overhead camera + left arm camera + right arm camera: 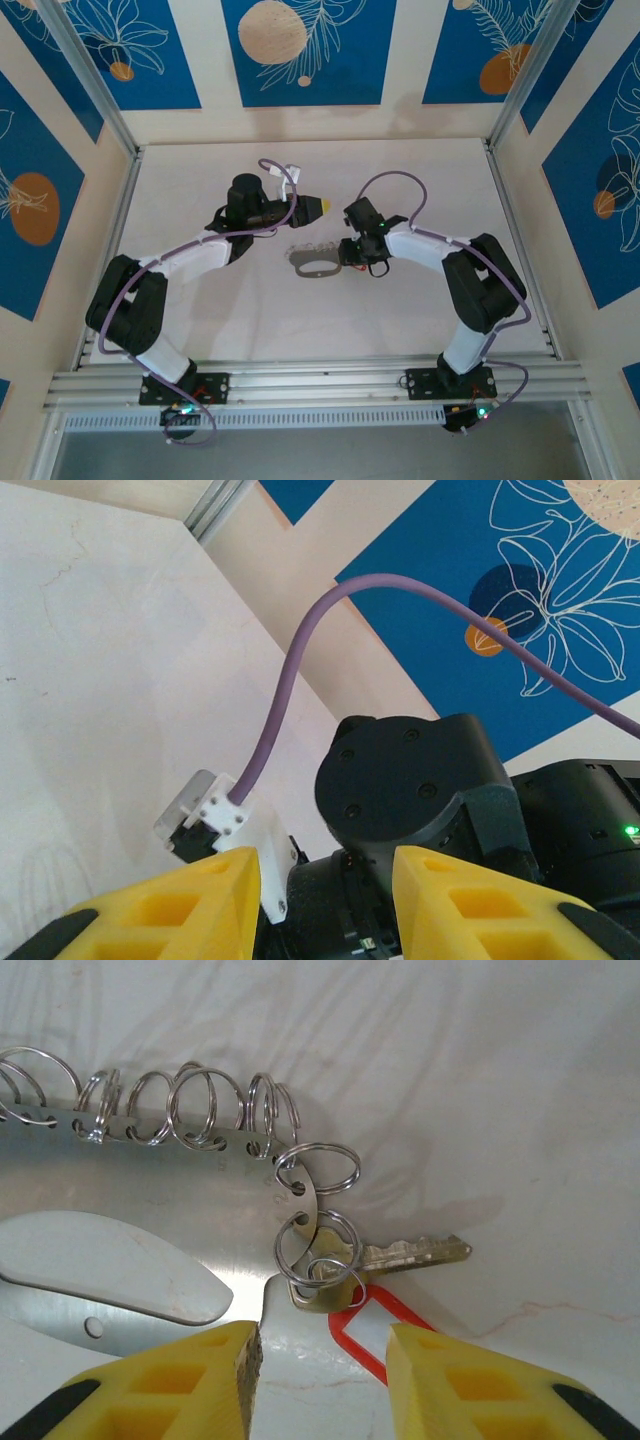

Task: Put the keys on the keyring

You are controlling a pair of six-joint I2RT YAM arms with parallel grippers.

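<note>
Progress: keys (405,1253) and red tag (352,1342) look looped onto keyring (150,1185) end ring, flat on surface (520,1080) | right gripper (322,1350) part open astride them, gripping nothing | left gripper (325,880) open, empty, well apart | I judge only confirmation left.

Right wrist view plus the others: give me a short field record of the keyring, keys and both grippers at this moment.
keyring: grey metal loop lying flat on the table, with a row of small split rings along one edge
keys: brass key with red tag, at the loop's end, overlapping an end ring; cannot tell if threaded
right gripper: open, low over the key's head
left gripper: open, nothing between its fingers, facing the right arm
</note>
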